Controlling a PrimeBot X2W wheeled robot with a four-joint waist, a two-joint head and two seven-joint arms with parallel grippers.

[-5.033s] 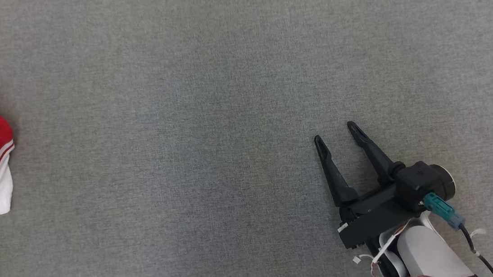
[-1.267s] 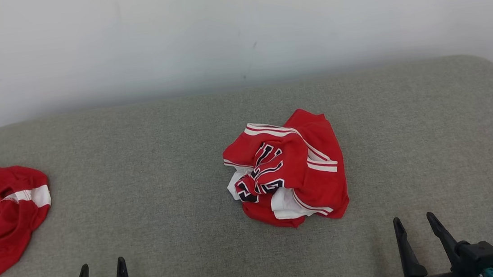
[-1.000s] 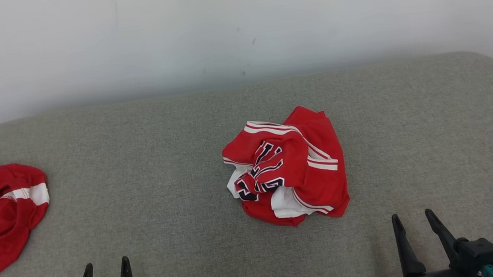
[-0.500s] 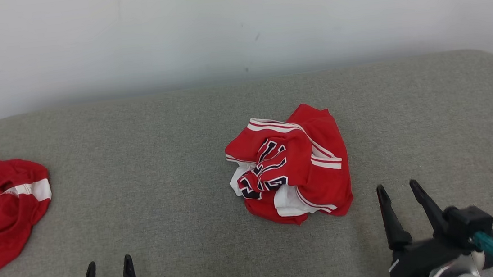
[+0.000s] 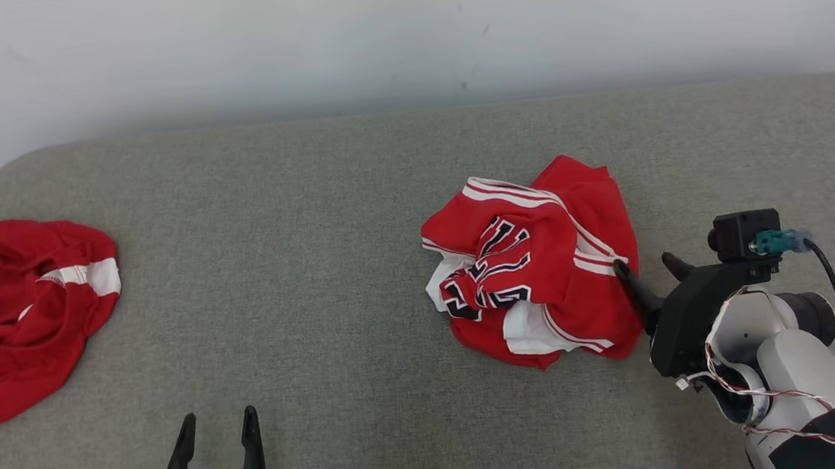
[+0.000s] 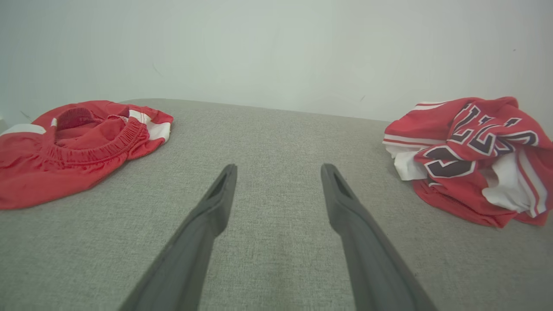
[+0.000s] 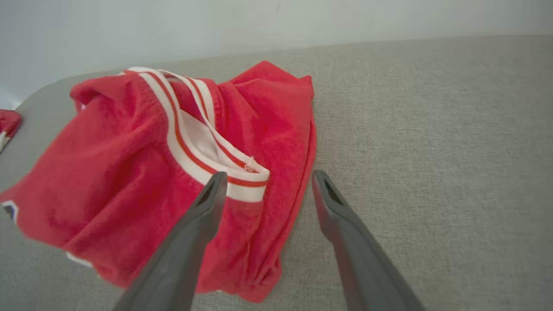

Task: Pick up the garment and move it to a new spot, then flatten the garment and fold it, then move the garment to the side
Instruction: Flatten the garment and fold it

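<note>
Garment: crumpled red jersey (image 5: pixel 536 269) with white stripes and dark lettering, lying right of centre on the grey fabric worktop (image 5: pixel 324 220).
Right fingers: I see the right gripper (image 5: pixel 643 262) spread wide and holding nothing at the jersey's right edge. In the right wrist view one finger (image 7: pixel 207 207) lies over the striped hem and the other over bare worktop. I cannot tell whether either touches the cloth.
Left fingers: left gripper (image 5: pixel 219 416) is spread apart and empty, low on the robot's side, well apart from both garments.
Nearby: red shorts (image 5: pixel 12 319) with an elastic waistband at the far left, well apart from the jersey. A pale wall (image 5: pixel 398 29) rises behind. A teal plug (image 5: pixel 770 241) sits on the right wrist.
Change: half a second ago the right gripper sat below and right of the jersey, apart from it; now it reaches the edge. The head camera has swung too.
</note>
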